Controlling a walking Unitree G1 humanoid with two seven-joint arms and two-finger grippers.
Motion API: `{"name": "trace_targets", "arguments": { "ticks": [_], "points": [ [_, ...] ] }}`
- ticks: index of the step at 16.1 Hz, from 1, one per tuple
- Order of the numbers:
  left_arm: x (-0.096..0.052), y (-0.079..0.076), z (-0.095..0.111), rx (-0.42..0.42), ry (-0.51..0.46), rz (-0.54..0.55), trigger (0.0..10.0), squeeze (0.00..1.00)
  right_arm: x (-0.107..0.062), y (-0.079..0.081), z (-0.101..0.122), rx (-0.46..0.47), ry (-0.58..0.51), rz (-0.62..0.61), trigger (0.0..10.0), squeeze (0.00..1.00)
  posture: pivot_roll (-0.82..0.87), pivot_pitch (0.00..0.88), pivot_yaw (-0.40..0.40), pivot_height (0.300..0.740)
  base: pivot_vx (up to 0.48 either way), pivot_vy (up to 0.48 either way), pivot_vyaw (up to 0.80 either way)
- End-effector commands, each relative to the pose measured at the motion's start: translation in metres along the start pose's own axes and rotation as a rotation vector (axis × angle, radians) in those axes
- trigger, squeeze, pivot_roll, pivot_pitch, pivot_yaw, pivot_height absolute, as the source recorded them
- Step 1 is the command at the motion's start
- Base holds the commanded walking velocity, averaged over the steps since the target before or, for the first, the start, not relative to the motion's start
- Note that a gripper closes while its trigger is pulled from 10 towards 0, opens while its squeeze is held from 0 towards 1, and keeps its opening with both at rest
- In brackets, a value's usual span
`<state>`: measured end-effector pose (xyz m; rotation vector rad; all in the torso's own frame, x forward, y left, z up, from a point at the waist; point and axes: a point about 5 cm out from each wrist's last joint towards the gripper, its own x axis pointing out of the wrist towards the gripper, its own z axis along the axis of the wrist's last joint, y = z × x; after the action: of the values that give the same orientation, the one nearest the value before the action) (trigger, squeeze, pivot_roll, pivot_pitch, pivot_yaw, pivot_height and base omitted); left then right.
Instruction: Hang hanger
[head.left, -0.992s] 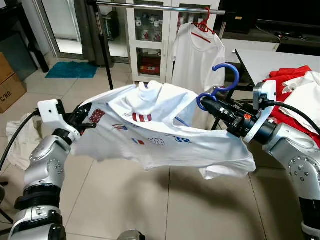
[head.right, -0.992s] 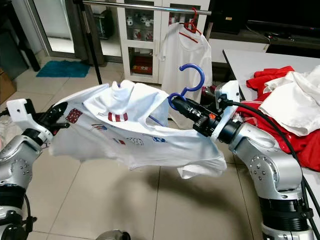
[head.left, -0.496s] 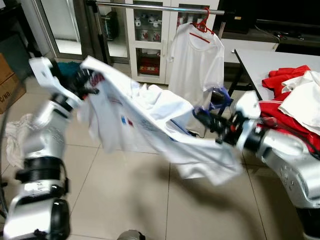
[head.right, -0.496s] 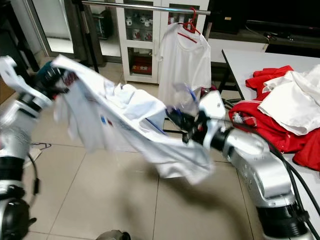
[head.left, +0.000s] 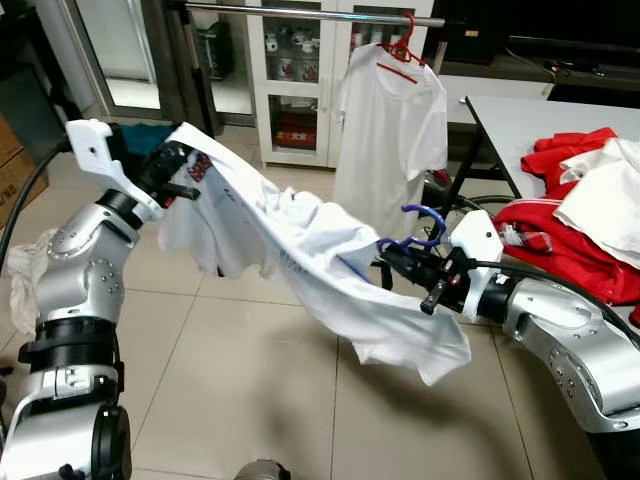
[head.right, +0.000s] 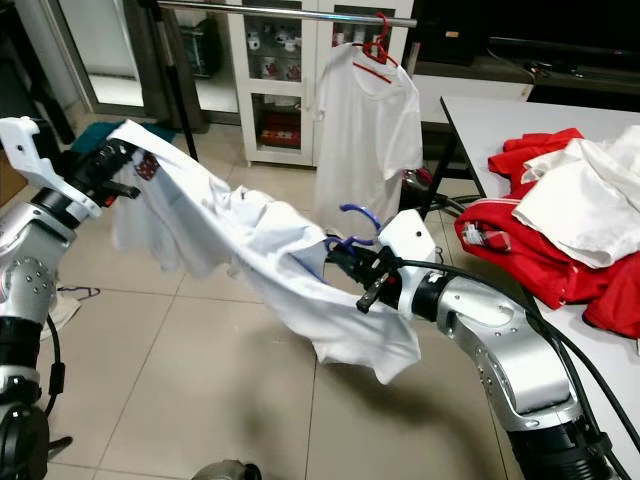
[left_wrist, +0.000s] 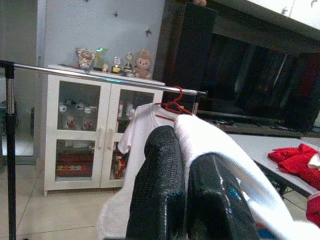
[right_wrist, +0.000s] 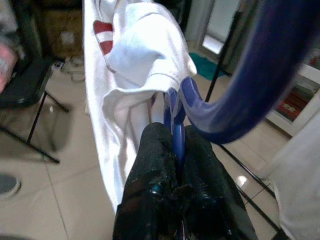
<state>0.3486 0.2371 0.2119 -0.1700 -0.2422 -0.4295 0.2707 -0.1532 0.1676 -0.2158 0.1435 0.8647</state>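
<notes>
We have the blue hanger pinched at its neck in the right gripper, fingers pressed together on the plastic, hook tipped up and toward the rack. The left gripper is raised high on our left, fingers clamped on a fold of the white printed shirt, which stretches slack between the two arms and sags below the right one. The rail sits well above and beyond the hook, with a white shirt on a red hanger already on it. Risks as we judge them: the shirt looks only partly seated on the hanger, so a pull from the left arm could drag it off. The hanging hem may snag on the right forearm. The hook could clip the red hanger or miss the rail if lifted at this tilt. The table of red and white laundry crowds the right elbow.
</notes>
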Motion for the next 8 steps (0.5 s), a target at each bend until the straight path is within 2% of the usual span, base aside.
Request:
{"name": "trace_targets", "arguments": {
  "ticks": [1,4,5,8],
  "points": [
    [0.003,-0.002,0.007,0.031,-0.029,0.004,0.0,0.0,0.0,0.003,-0.002,-0.028,0.026,0.019,10.0,0.0,0.06,0.0,0.028,0.74,0.0,0.0,0.0],
    [0.005,0.006,0.019,0.023,-0.095,0.064,0.0,0.0,-0.003,0.012,-0.029,-0.159,0.238,0.091,10.0,0.0,0.05,0.0,0.03,0.74,0.0,0.0,0.0],
    [0.004,0.009,0.023,0.026,-0.111,0.069,0.0,0.0,-0.003,0.013,-0.033,-0.099,0.226,0.075,10.0,0.0,0.05,0.0,0.03,0.74,0.0,0.0,0.0],
    [0.002,0.009,0.026,0.036,-0.123,0.055,0.0,0.0,-0.004,0.011,-0.036,-0.094,0.27,0.069,10.0,0.0,0.05,0.0,0.026,0.74,0.0,0.0,0.0]
  ]
}}
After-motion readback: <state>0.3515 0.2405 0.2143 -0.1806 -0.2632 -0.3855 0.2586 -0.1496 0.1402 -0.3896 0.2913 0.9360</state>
